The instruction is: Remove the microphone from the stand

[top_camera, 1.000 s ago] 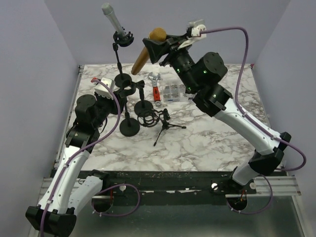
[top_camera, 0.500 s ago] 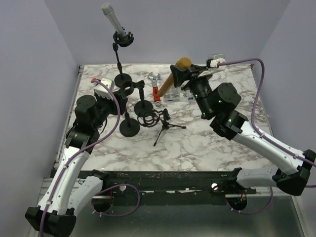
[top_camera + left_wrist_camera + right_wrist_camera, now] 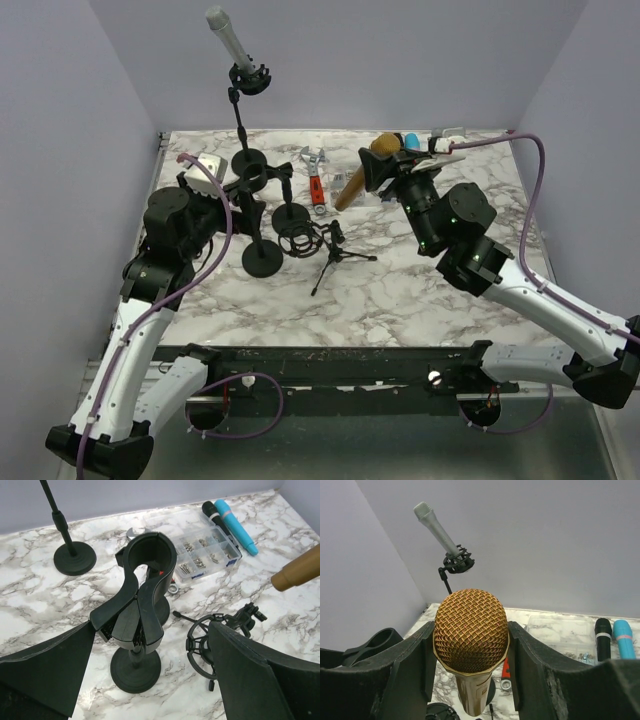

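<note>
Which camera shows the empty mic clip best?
Left wrist: the clip fills the centre, its ring plainly empty. Top external shows it small, from above. Right wrist catches only part of it at lower left.

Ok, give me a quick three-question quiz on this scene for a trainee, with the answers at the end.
1. True or false: the right gripper is shut on the gold microphone.
2. What does the clip in front of the open left gripper hold? A) a silver microphone B) nothing C) a wrench
3. How many microphones lie flat beside the parts box?
Key: 1 true; 2 B; 3 two: the black microphone and the blue microphone.
</note>
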Controlling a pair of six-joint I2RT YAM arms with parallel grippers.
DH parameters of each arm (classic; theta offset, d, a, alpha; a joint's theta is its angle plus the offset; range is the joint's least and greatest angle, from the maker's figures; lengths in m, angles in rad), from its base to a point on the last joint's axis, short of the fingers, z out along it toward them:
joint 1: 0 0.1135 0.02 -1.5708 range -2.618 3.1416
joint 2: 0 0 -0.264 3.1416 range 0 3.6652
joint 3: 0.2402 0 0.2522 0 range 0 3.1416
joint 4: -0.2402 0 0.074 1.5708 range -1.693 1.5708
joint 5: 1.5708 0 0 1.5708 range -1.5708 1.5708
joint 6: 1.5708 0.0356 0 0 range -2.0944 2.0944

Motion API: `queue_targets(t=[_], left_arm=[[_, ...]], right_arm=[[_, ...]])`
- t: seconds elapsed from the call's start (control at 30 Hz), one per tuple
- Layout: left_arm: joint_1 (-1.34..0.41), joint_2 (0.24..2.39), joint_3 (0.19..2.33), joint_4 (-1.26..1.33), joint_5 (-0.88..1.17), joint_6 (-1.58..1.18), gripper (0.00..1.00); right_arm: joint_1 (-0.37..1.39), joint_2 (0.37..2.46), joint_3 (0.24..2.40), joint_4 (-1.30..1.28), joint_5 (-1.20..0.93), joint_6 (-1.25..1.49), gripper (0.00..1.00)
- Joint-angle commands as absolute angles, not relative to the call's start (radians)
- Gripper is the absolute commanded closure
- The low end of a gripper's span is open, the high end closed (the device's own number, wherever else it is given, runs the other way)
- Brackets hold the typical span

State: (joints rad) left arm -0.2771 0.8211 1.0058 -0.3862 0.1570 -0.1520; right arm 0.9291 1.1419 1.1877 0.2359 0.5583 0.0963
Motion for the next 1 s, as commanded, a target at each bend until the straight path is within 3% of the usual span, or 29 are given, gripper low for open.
queue_targets(t=[0.0,0.27,0.63,0.97], left_arm=[[-0.280,0.818,1.132,-0.501,0.088,-0.185,0.02],[-0.279,0.911,1.334,-0.582,0.092,-0.200,0.13],[-0.279,1.060,1.421,-0.532,0.191,-0.265,0.57],[-0.278,1.119,1.317,-0.445,0.184,-0.285,0.80]], right_arm=[[0.930,1.098,1.164,0.249,0.590,0.098,1.00],[0.930,1.061,1.133,0.260,0.570,0.094,0.99],[0.930,1.013,1.104,0.253,0.579,0.087,0.99],[0.930,1.008,1.094,0.252,0.580,0.085,0.99]])
